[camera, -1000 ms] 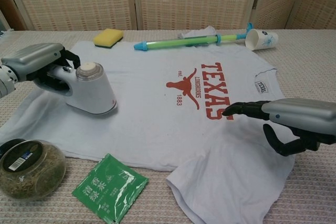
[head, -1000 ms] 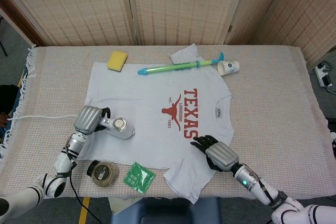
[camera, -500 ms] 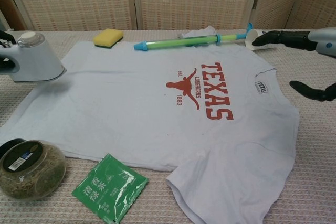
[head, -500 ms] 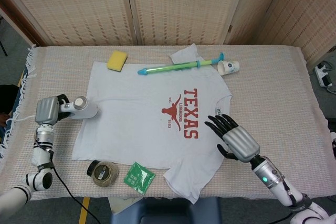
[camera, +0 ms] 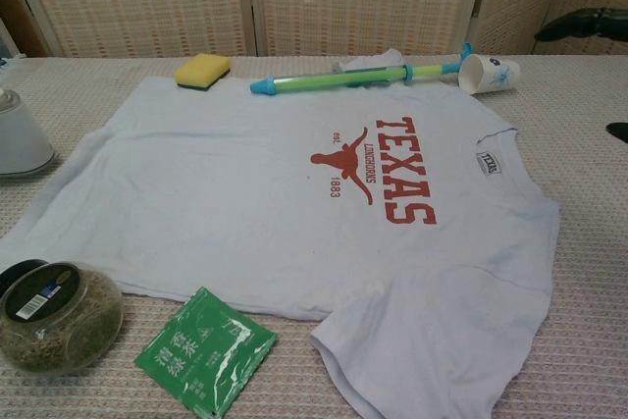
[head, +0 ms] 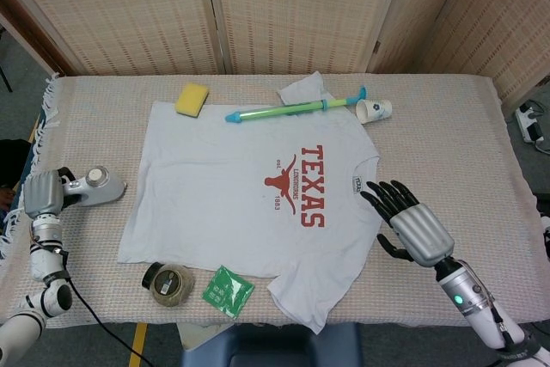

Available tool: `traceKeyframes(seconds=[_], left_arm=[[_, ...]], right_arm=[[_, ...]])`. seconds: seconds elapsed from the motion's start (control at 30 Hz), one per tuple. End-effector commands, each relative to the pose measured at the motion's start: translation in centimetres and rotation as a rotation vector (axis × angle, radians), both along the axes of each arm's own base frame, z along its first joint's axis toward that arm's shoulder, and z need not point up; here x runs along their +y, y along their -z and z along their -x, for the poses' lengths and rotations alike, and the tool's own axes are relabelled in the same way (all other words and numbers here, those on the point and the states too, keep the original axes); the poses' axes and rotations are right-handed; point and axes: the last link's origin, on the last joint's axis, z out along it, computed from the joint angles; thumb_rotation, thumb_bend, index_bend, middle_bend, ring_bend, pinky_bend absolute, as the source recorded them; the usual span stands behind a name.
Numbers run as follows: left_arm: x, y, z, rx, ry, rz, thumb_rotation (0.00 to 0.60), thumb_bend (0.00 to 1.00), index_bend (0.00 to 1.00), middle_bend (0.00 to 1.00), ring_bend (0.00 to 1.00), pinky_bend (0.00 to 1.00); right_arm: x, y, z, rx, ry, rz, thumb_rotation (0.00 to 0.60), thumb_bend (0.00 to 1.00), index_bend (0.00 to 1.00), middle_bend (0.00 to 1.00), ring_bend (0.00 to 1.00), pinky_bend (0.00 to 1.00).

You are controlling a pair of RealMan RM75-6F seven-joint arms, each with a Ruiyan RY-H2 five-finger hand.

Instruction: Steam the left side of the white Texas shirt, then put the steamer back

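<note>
Shirt [head: 249, 191] is spread flat mid-table [head: 464, 126], print up, sleeves reaching toward the near and far edges, with lots of bare woven cloth out to the right. Water gun [head: 296, 108] lies along the far hem with a paper cup [head: 374, 110] tipped over at its end, and a yellow sponge [head: 192, 99] sits on the far left corner of the shirt. Steamer [head: 96, 188] is off the shirt now, on the table just past its left edge, left hand [head: 45, 193] wrapped around the handle. Right hand [head: 411, 226] hovers beside the collar side, fingers spread, holding nothing. Near edge: jar [head: 168, 284] and green packet [head: 228, 290], just clear of the hem.
</note>
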Motion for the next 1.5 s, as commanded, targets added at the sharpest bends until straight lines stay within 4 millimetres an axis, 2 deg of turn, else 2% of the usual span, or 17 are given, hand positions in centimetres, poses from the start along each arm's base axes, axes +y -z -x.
traceKeyframes(seconds=[0.03,0.07,0.1,0.13,0.17,0.2,0.27,0.37,0.47,0.7,0.83,1.03,1.2,1.5], left_arm=[[0.0,0.6,0.8,-0.018,-0.073,0.036,0.6,0.52,0.45,0.56,0.47,0.74],[0.0,0.7,0.8,-0.026,-0.085,0.045,0.6,0.44,0.31,0.39,0.32,0.68],[0.0,0.7,0.8,-0.039,-0.092,0.051,0.6,0.37,0.16,0.23,0.16,0.55],[0.0,0.7,0.7,-0.061,-0.101,0.057,0.6,0.33,0.09,0.15,0.1,0.47],[-0.1,0.7,0.6,-0.075,-0.104,0.058,0.6,0.28,0.03,0.06,0.03,0.35],[-0.1,0.6,0.4,-0.089,-0.101,0.056,0.6,0.22,0.0,0.01,0.0,0.24],[-0.2,0.1,-0.1,-0.086,-0.073,0.05,0.6,0.15,0.0,0.0,0.0,0.15],[-0.6,-0.8,-0.9,-0.061,-0.034,0.045,0.6,0.07,0.0,0.0,0.0,0.09],[-1.1,-1.9,-1.7,-0.035,-0.002,0.033,0.6,0.04,0.0,0.0,0.0,0.06],[-3.3,-3.9,-3.7,-0.052,0.031,0.059,0.6,0.04,0.0,0.0,0.0,0.04],[-4.7,-4.7,-5.0,-0.072,0.086,0.026,0.6,0.12,0.0,0.0,0.0,0.05],[-7.4,-5.5,-6.3,-0.076,0.167,-0.01,0.6,0.16,0.11,0.11,0.03,0.12],[-10.2,-5.9,-6.6,-0.071,0.19,-0.035,0.6,0.16,0.19,0.17,0.08,0.12],[-16.7,-6.7,-6.7,-0.031,0.202,-0.073,0.6,0.16,0.23,0.2,0.1,0.12]], right_arm=[[0.3,0.0,0.3,0.004,0.007,-0.001,0.554,0.42,0.0,0.0,0.0,0.02],[0.4,0.0,0.3,0.005,0.01,-0.001,0.553,0.42,0.0,0.0,0.0,0.02],[0.4,-0.1,0.4,0.006,0.013,0.0,0.557,0.41,0.0,0.0,0.0,0.02],[0.5,-0.1,0.5,0.004,0.016,0.003,0.555,0.41,0.0,0.0,0.0,0.01],[0.6,-0.2,0.6,0.004,0.019,0.005,0.555,0.41,0.0,0.0,0.0,0.02],[0.7,-0.2,0.7,0.002,0.022,0.007,0.553,0.4,0.0,0.0,0.0,0.01],[0.8,-0.4,1.0,0.0,0.031,0.013,0.557,0.4,0.0,0.0,0.0,0.01],[0.8,-0.6,1.3,-0.001,0.042,0.022,0.554,0.4,0.0,0.0,0.0,0.01],[0.8,-0.8,1.9,-0.001,0.061,0.029,0.556,0.4,0.0,0.0,0.0,0.01],[0.5,-1.2,3.6,-0.004,0.111,0.046,0.555,0.41,0.0,0.0,0.0,0.01],[0.6,-1.4,4.5,0.0,0.134,0.064,0.578,0.41,0.0,0.0,0.0,0.01],[1.1,-2.1,5.7,-0.018,0.169,0.112,0.583,0.41,0.0,0.02,0.0,0.03],[2.4,-3.2,6.7,-0.075,0.169,0.195,0.587,0.41,0.0,0.05,0.0,0.03],[6.1,-4.4,8.1,-0.086,0.189,0.311,0.592,0.41,0.0,0.06,0.0,0.03]])
